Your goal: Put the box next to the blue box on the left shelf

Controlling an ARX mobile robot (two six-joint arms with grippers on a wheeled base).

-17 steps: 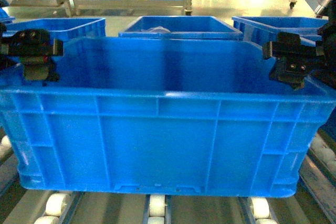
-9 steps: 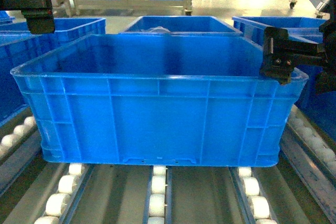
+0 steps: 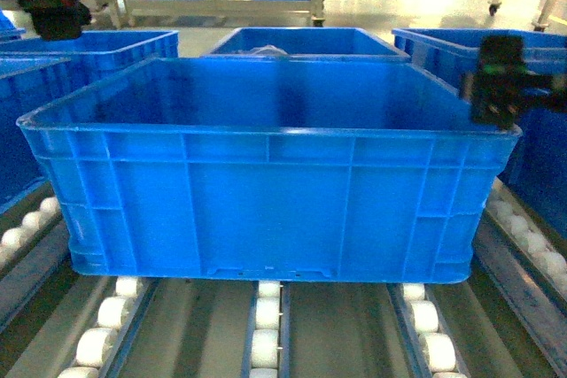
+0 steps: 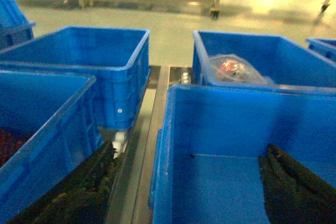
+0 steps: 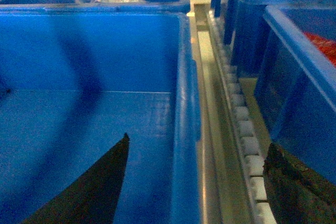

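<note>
Roller rails run toward me under everything, grey metal lanes of small white wheels: that's the shelf (image 3: 266, 329), and the box (image 3: 270, 183) sits squarely on it, its near wall facing me, base resting on the rollers. Beyond it a polished floor and steel-framed shelving with more blue crates.

My left hand (image 3: 53, 2) is up at the far left, clear of the rim, above the box's left wall. From my left wrist I see both fingers (image 4: 294, 192) spread, one over the inside of the box and one outside its left wall, neither touching anything. My right hand (image 3: 505, 81) hovers just by the right rim, blurred; from the right wrist its fingers (image 5: 97, 187) stand spread too, straddling the right wall with no contact I can make out. So both hands are empty and open-spread.

Neighbours: a blue crate on the left lane (image 4: 37, 129) with something dark red in it, just beside my box across the rail, and another blue crate on the right lane (image 5: 304, 77). Behind, a far crate (image 4: 268, 59) holds a clear plastic bag (image 4: 233, 69).

My read: the placing itself looks done, box down beside its blue neighbour, and I'm in the release-and-withdraw step. Next calls for lifting both hands straight up and away without clipping the rim, since the rollers would let the box roll at a nudge.
</note>
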